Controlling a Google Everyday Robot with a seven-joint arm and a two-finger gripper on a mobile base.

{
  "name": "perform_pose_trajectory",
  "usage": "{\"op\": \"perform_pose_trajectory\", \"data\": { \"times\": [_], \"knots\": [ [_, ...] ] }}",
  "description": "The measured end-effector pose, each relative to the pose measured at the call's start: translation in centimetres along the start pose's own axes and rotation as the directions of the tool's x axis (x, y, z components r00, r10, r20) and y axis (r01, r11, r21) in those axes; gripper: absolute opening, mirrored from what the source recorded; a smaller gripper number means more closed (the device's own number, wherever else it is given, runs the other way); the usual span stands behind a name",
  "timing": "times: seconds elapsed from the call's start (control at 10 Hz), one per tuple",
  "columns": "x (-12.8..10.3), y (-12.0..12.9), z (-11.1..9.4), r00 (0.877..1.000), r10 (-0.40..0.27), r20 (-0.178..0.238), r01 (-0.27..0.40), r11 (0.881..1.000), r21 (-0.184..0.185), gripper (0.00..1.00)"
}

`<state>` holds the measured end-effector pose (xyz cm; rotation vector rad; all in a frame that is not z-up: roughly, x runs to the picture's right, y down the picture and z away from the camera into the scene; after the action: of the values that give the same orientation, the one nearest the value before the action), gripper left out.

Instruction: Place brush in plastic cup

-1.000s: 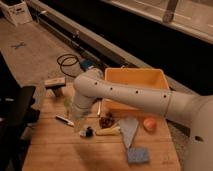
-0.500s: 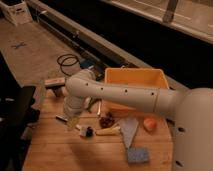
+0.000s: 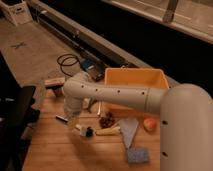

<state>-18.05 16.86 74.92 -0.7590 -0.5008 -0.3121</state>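
Note:
My gripper (image 3: 73,118) hangs at the end of the white arm, low over the left part of the wooden table (image 3: 60,150). The brush (image 3: 61,118) lies flat on the table; its thin dark end sticks out to the left from under the gripper, and its head shows to the right; only the middle is covered. I cannot tell whether the gripper touches it. The plastic cup does not show; the arm covers the spot behind the gripper.
A big yellow tub (image 3: 135,80) stands at the back right. A tan-topped block (image 3: 54,82) sits at the back left. A pale stick (image 3: 107,131), a grey cloth (image 3: 129,127), an orange fruit (image 3: 149,124) and a blue sponge (image 3: 136,155) lie right of the gripper. A black chair (image 3: 15,110) stands at the left.
The arm has swung left and down over the table's left part. It now covers the light-green cup that showed one second ago. The items on the table have not moved.

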Motion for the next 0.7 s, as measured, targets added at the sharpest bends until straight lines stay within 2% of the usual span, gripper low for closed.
{"op": "perform_pose_trajectory", "data": {
  "times": [0.1,0.5,0.7],
  "knots": [
    [0.97,-0.18,0.16,1.0,0.019,-0.007,-0.019,1.0,0.003,0.54],
    [0.94,-0.2,0.15,1.0,0.02,-0.008,-0.02,1.0,0.003,0.54],
    [1.59,-0.49,0.59,0.998,0.065,-0.026,-0.065,0.998,0.001,0.54]
  ]
}}
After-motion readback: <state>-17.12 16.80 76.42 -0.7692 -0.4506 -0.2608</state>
